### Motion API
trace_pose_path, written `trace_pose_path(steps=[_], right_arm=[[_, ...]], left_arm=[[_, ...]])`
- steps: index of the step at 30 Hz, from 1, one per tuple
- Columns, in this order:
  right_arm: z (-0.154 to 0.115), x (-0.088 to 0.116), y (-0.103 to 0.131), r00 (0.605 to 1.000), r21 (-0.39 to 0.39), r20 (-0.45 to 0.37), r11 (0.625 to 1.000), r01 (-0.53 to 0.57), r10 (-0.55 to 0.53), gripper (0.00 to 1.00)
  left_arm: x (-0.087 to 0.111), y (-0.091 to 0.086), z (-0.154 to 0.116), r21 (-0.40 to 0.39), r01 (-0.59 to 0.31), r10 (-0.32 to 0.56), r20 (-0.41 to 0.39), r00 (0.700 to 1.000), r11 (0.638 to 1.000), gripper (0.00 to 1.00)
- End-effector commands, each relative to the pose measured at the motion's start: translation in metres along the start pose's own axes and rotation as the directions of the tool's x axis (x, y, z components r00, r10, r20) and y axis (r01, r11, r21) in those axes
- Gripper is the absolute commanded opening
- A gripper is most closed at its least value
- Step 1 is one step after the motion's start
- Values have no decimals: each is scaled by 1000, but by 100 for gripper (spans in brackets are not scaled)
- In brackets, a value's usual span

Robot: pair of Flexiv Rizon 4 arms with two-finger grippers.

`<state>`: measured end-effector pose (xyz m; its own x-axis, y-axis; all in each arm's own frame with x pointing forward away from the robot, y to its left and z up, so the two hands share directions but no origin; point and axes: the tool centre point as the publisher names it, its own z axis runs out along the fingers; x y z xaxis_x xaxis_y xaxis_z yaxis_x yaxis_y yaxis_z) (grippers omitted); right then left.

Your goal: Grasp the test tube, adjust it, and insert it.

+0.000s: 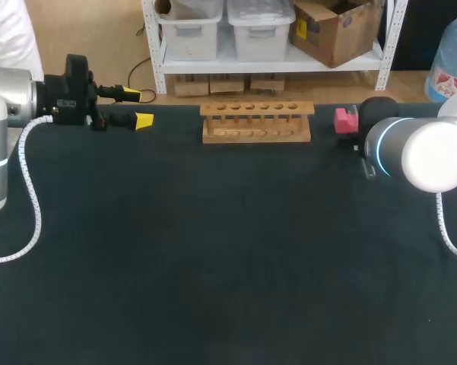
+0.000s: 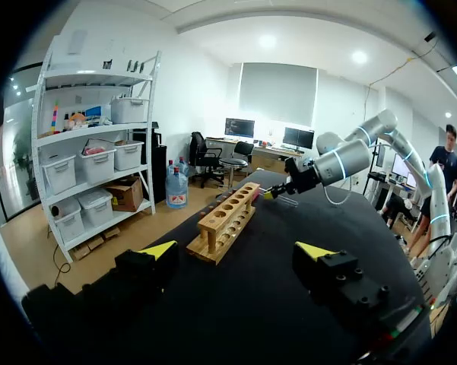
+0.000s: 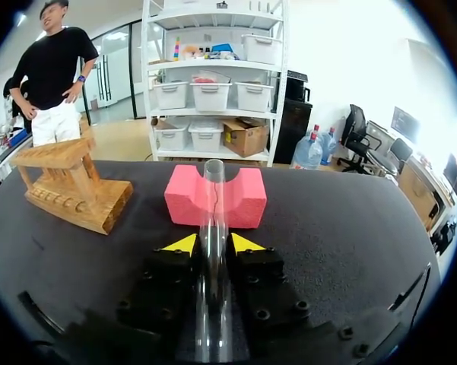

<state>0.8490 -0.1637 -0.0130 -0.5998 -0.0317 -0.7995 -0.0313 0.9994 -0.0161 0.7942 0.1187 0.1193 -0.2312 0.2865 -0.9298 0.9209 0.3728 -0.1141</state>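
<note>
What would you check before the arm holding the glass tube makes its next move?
1. Grip: the test tube is clamped between the fingers of the right gripper: ok.
2. Tube upright for insertion: not ok; it points along the fingers toward the pink foam block.
3. Tube clear of that block: cannot tell.
4. Holes of the wooden rack empty: ok.
5. The left gripper open and off to one side of the rack: ok.

My desk (image 1: 228, 266) is plain black. The rack (image 1: 256, 122) is pale bare wood, the foam block (image 3: 243, 199) pink, the test tube (image 3: 213, 220) clear. My left pincer (image 2: 237, 249) and right pincer (image 3: 213, 245) are black with yellow tips; my right arm (image 1: 433, 156) is white with a blue ring
</note>
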Motion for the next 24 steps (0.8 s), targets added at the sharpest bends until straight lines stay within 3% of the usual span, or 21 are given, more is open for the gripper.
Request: trace_pose_path(steps=[1, 12, 24], right_arm=[[-4, 1, 0, 1000, 16, -1, 1000, -5, 5, 0], [-13, -15, 5, 999, 34, 21, 999, -32, 31, 0], [-45, -35, 6, 995, 94, 36, 991, -92, 89, 0]], left_arm=[[1, -1, 0, -3, -3, 3, 5, 1000, 1000, 100], [1, -1, 0, -3, -3, 3, 5, 1000, 1000, 100], [1, -1, 0, -3, -3, 3, 5, 1000, 1000, 100]])
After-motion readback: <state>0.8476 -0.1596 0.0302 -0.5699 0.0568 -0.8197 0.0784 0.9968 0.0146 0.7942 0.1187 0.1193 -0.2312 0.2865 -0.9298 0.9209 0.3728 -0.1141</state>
